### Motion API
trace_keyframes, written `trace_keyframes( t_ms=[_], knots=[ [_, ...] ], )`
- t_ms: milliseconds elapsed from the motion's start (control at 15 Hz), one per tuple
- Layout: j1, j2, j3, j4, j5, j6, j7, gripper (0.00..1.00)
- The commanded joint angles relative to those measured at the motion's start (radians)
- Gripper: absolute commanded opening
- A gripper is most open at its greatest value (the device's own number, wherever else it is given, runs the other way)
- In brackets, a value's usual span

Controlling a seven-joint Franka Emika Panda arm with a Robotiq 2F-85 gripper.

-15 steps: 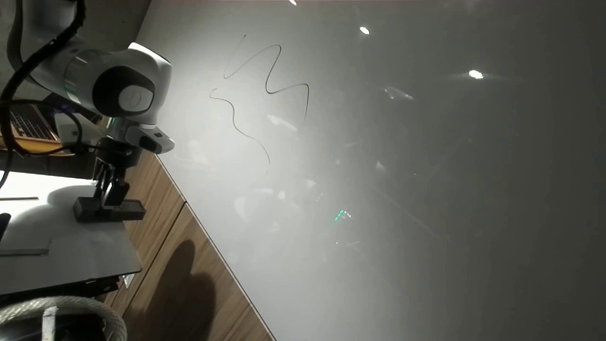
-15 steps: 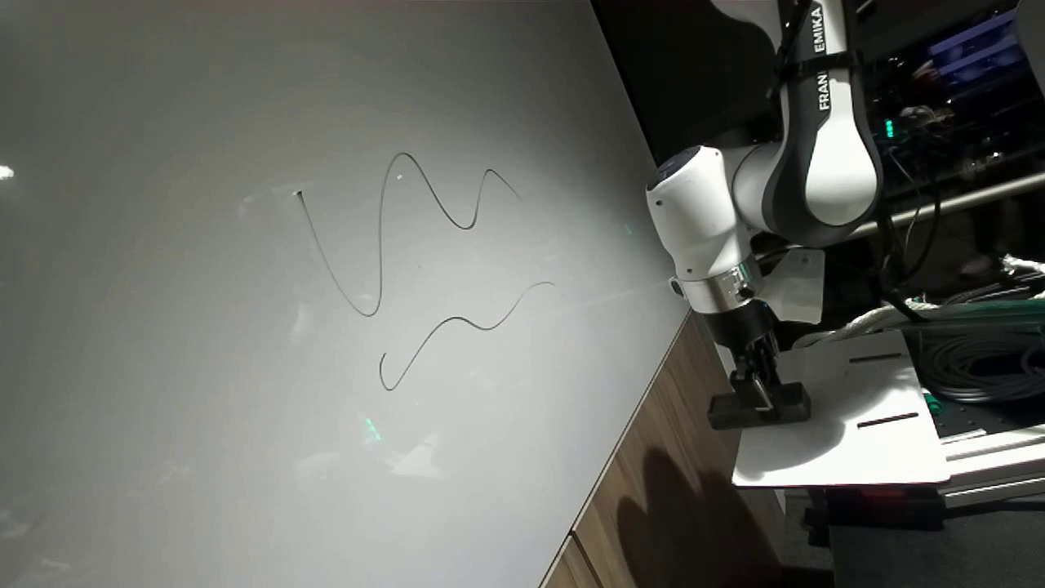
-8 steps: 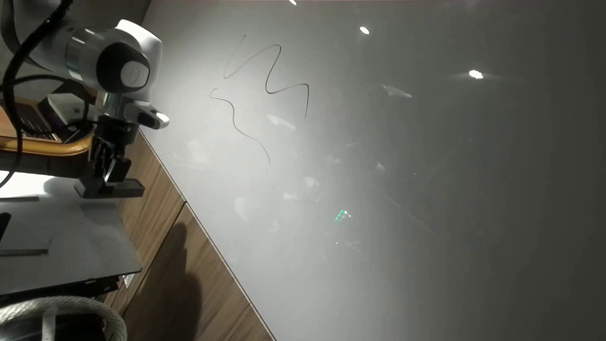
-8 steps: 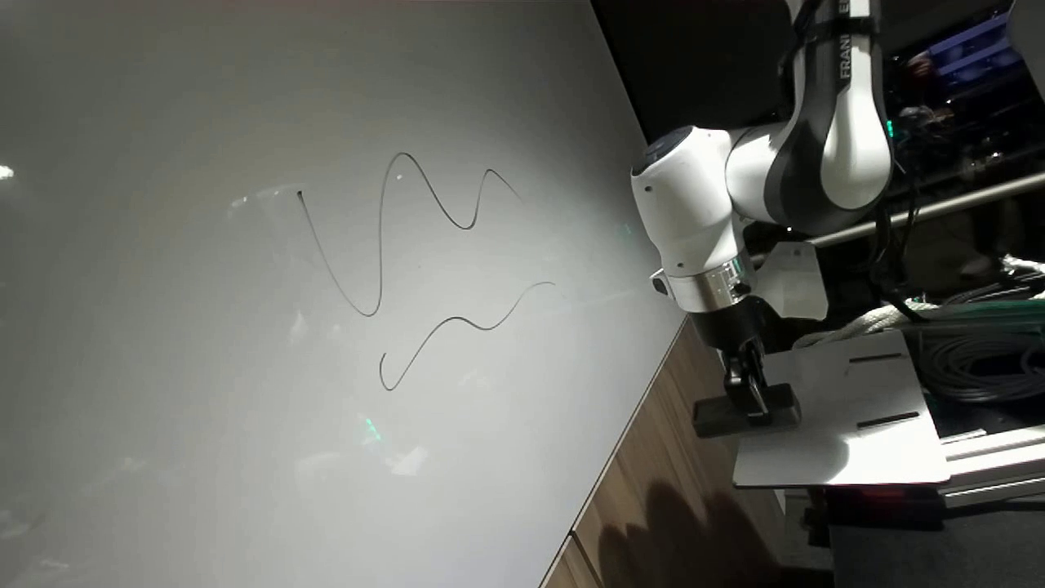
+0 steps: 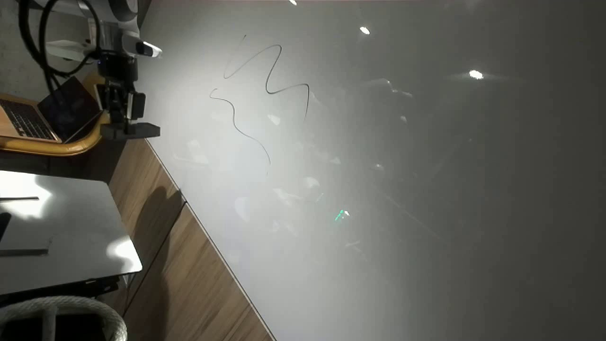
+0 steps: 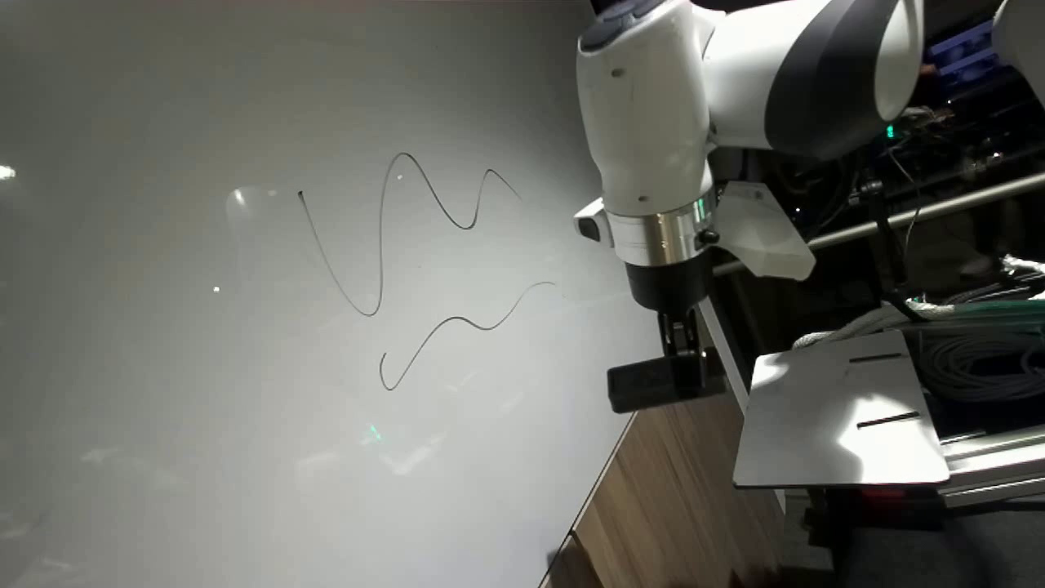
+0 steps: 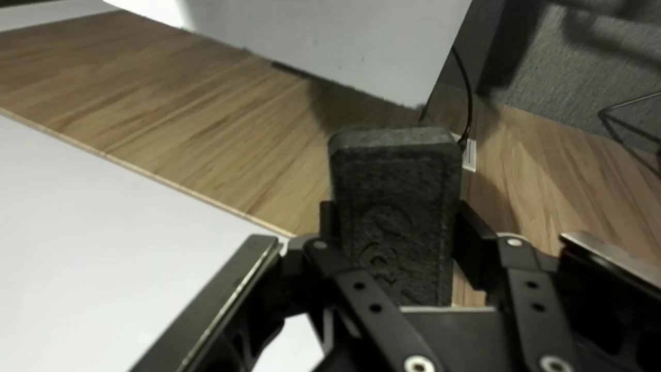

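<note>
Eraser (image 6: 645,385), dark: clamped in end effector (image 7: 396,227), aloft, apart from surface (image 5: 80,227), near edge of whiteboard (image 5: 402,265). Step, apparently: carry. Next move likely calls for steady grip, edge clearance.

Dark grey embossed block (image 7: 397,212), aloft

Block (image 6: 649,382) in end effector (image 7: 396,227) — curves (image 6: 381,237) on whiteboard (image 6: 204,367), panel (image 6: 661,474) adjoining

The arm (image 6: 645,122) is white, its cables (image 5: 24,26) and end effector (image 7: 400,232) black.
</note>
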Motion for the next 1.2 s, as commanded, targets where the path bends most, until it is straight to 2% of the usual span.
trace_keyframes(
  t_ms=[0, 533, 1133],
  knots=[
    [0.0, -0.027, 0.024, 0.122, -0.104, -0.087, 0.027, 0.3],
    [0.014, 0.019, 0.034, 0.408, -0.276, -0.142, 0.057, 0.3],
    [0.078, 0.105, 0.059, 0.736, -0.401, -0.244, 0.025, 0.3]
  ],
)
